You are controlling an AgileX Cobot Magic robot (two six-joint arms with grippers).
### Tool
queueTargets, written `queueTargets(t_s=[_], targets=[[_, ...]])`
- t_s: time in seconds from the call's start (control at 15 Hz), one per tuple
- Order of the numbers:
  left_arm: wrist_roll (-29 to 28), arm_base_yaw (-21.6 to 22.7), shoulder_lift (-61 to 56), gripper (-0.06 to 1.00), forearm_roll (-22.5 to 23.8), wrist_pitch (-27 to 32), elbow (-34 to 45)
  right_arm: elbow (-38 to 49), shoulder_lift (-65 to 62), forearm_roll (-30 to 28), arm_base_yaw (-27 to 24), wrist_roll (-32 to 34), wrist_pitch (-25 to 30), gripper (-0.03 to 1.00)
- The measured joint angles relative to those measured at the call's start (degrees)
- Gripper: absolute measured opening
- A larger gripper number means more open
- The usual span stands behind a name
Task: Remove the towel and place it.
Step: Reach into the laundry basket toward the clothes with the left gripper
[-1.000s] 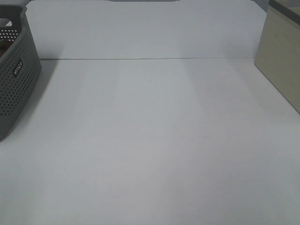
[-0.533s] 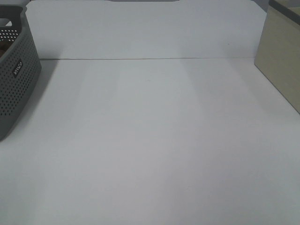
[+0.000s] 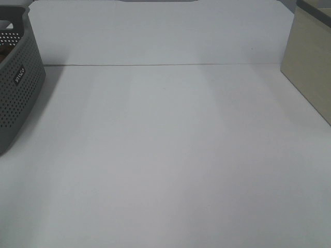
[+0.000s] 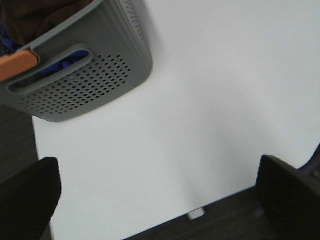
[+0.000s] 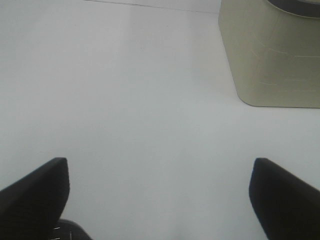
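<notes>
Now: towel in the basket, both pincers wide

My left pincer (image 4: 157, 200) hangs over the white table (image 4: 200, 100) beside the grey basket (image 4: 90, 85), jaws spread apart and holding nothing. The dark brown towel (image 4: 30, 17) lies bunched inside that basket. My right pincer (image 5: 160, 195) is spread too, empty, above the table near the beige box (image 5: 272, 60).

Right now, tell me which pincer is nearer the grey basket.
Left. The left pincer hovers beside the basket; the right pincer hovers near the beige bin, basket out of its view.
</notes>
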Motion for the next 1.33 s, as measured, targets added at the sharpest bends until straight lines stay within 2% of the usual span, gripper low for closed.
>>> queueTargets(t_s=[0.07, 0.2, 0.27, 0.47, 0.67, 0.93, 1.2, 1.27, 1.33], targets=[[3.4, -0.1, 2.1, 0.99, 0.7, 0.4, -1.8, 0.0, 0.0, 0.0, 0.0, 0.0, 0.0, 0.93], [11.9, -0.6, 12.0, 0.99, 5.1, 0.7, -10.0, 0.0, 0.0, 0.0, 0.0, 0.0, 0.0, 0.93], [14.4, -0.7, 22.6, 0.99, 10.7, 1.0, -17.6, 0.0, 0.0, 0.0, 0.0, 0.0, 0.0, 0.93], [16.8, -0.7, 36.3, 0.99, 16.3, 1.0, -29.0, 0.0, 0.0, 0.0, 0.0, 0.0, 0.0, 0.93], [19.0, -0.6, 53.0, 0.99, 16.8, 0.7, -38.1, 0.0, 0.0, 0.0, 0.0, 0.0, 0.0, 0.93], [21.6, 3.8, 70.0, 0.99, 17.2, 0.6, -46.9, 0.0, 0.0, 0.0, 0.0, 0.0, 0.0, 0.93], [25.3, 5.0, 88.8, 0.99, 17.5, 0.6, -62.9, 0.0, 0.0, 0.0, 0.0, 0.0, 0.0, 0.93], [26.6, 5.0, 96.0, 0.99, 17.5, 0.6, -70.4, 0.0, 0.0, 0.0, 0.0, 0.0, 0.0, 0.93], [27.5, 5.3, 99.1, 0.99, 17.2, 0.5, -72.8, 0.0, 0.0, 0.0, 0.0, 0.0, 0.0, 0.93]])
